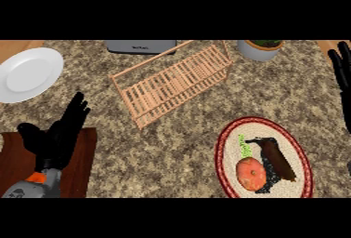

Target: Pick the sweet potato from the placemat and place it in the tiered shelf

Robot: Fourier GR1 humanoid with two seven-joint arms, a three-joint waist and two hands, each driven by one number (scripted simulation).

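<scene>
Left hand (58, 135) open; sweet potato (280, 160) lengthwise, near-vertical

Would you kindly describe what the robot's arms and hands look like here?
The left hand is black, with slender fingers and a thumb, joined through an orange wrist band to a grey forearm. The right hand is black too; its forearm is out of view.

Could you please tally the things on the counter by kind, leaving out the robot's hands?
Plates: 1
Tiered shelves: 1
Placemats: 1
Sweet potatoes: 1
Orange round vegetables: 1
Potted plants: 1
Grey appliances: 1
Wooden boards: 1
Total: 8
</scene>
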